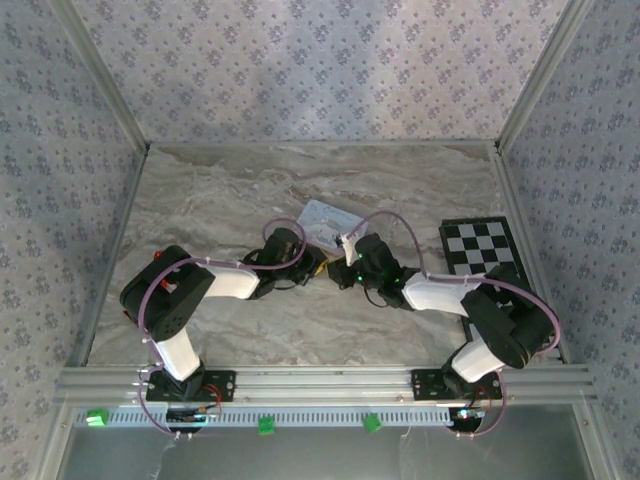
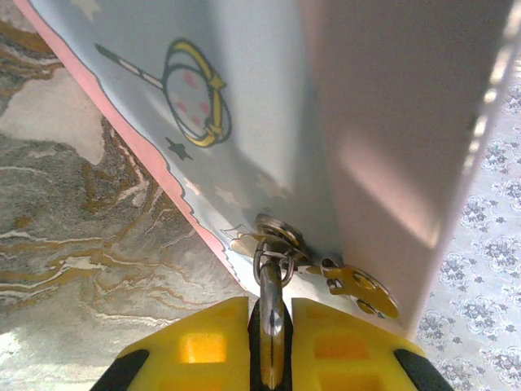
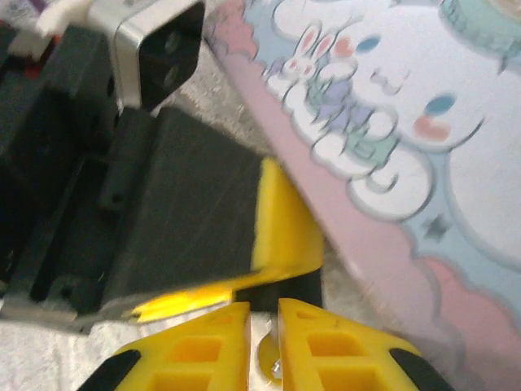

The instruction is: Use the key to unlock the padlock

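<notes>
The padlock [image 2: 272,277] was pinched in the closed left gripper [image 2: 269,308] at the edge of the pale blue tin [image 2: 269,98] and was judged best held steady while the near-closed right gripper [image 3: 264,309], its hold on a brass piece [image 3: 269,362] untellable, was brought squarely in line.

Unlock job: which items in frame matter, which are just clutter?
Job: padlock, gripped by left gripper; probable key, gold, between right gripper fingers.
Clutter: cartoon tin, checkerboard, green clips.
</notes>
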